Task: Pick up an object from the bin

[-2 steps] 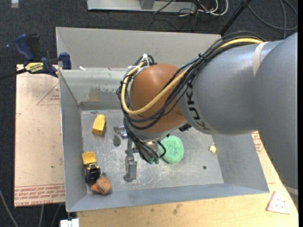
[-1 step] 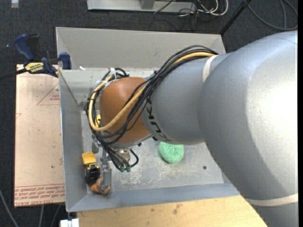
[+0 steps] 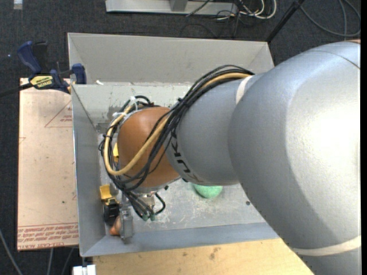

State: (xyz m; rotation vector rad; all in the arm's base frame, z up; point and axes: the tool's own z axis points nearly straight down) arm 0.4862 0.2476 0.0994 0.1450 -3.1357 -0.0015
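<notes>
Overhanging yellow toy (image 3: pixel 105 192) (arm lettering (image 3: pixel 180 153) illegible)

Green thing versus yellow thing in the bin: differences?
The green thing is pale and rounded; the yellow thing is bright and blocky. The green thing lies mid-bin, partly under the arm; the yellow thing sits by the bin wall on the view's left. Both are small.
</notes>
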